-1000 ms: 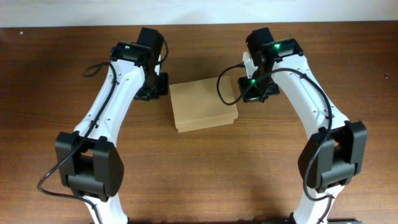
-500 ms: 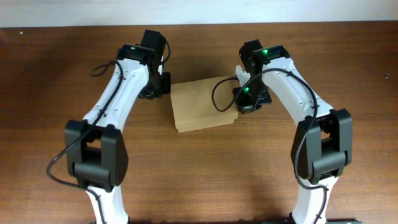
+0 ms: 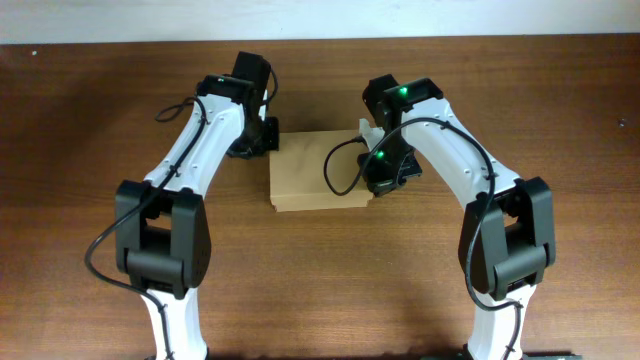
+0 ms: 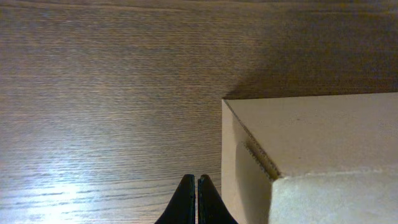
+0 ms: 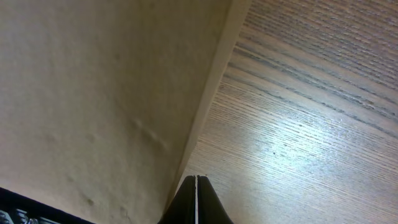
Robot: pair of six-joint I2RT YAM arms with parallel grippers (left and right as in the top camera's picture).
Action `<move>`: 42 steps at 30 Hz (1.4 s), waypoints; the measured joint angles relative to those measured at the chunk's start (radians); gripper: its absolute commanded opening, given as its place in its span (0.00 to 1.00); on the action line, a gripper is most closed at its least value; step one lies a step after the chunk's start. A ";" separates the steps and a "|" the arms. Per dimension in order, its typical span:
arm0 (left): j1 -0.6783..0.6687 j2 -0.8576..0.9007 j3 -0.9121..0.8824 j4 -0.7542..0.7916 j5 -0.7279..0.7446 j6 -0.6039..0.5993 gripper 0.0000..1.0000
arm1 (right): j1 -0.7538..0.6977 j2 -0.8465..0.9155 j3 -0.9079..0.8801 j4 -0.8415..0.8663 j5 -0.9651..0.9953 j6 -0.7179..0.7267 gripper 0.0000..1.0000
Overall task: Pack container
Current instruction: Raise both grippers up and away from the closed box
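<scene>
Left tool [image 4: 196, 179] and right tool [image 5: 196, 179], closed empty, flank container [image 3: 312, 172] on wooden table [image 3: 90, 110].

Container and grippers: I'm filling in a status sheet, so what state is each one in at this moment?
container, lid flap down, sitting flat on the table.
left gripper, shut, empty, beside the container's corner.
right gripper, shut, empty, at the container's edge.

Dark brown wood-grain table [image 3: 80, 120], pale strip [image 3: 320, 18] along its far edge, soft glare on the wood
</scene>
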 measured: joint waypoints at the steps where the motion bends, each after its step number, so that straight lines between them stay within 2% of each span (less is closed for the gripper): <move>1: 0.000 0.002 0.000 0.000 0.003 0.003 0.03 | 0.000 0.000 0.000 0.002 0.001 0.001 0.04; 6: 0.004 0.003 0.000 -0.015 0.013 0.006 0.03 | -0.021 0.000 0.000 0.050 0.024 0.001 0.04; 10: 0.032 0.005 0.012 -0.071 0.018 0.006 0.02 | -0.100 0.000 0.000 0.084 0.035 0.001 0.04; 17: 0.128 0.012 0.194 -0.248 0.001 0.008 0.02 | -0.275 0.000 0.057 0.082 0.084 0.001 0.04; 22: 0.163 0.013 0.487 -0.419 -0.081 0.025 0.02 | -0.311 -0.009 0.271 0.018 0.121 0.001 0.04; 26: 0.164 0.013 0.779 -0.517 -0.141 0.032 0.01 | -0.308 -0.052 0.546 -0.064 0.161 0.000 0.05; 34: 0.163 -0.011 1.294 -0.602 -0.173 0.098 0.02 | -0.306 -0.211 1.100 -0.201 0.179 0.002 0.09; 38: 0.163 -0.119 1.350 -0.600 -0.177 0.120 0.02 | -0.306 -0.308 1.262 -0.259 0.179 0.006 0.09; 42: 0.163 -0.245 1.363 -0.600 -0.179 0.131 0.02 | -0.306 -0.386 1.291 -0.264 0.178 0.009 0.12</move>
